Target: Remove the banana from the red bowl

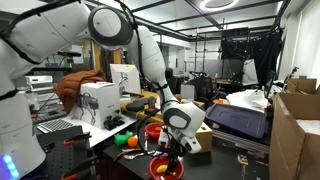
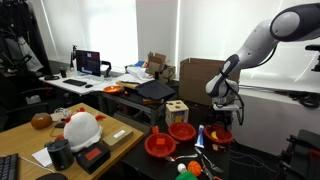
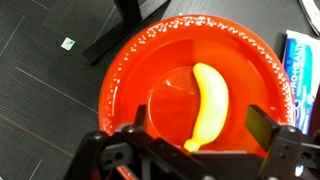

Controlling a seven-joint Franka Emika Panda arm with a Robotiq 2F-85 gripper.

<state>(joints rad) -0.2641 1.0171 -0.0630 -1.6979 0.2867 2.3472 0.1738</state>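
The banana [image 3: 208,105] is small, curved and bright yellow. It lies inside the glossy red bowl [image 3: 135,70], right of the bowl's middle. My gripper [image 3: 198,125] is open and hovers just above the bowl, with one dark finger on each side of the banana's near end and neither touching it. In both exterior views the gripper [image 1: 171,147] [image 2: 222,118] points down over the red bowl [image 1: 166,170] [image 2: 218,137] at the table's end. The banana is small but visible there.
Two other red bowls [image 2: 160,146] [image 2: 182,131] stand close by. An orange ball [image 1: 132,142] and a green item [image 1: 131,156] lie beside them. A wooden cube [image 2: 176,108] stands behind. A blue-and-white tube [image 3: 300,65] lies right of the bowl. Cardboard boxes [image 1: 296,130] stand nearby.
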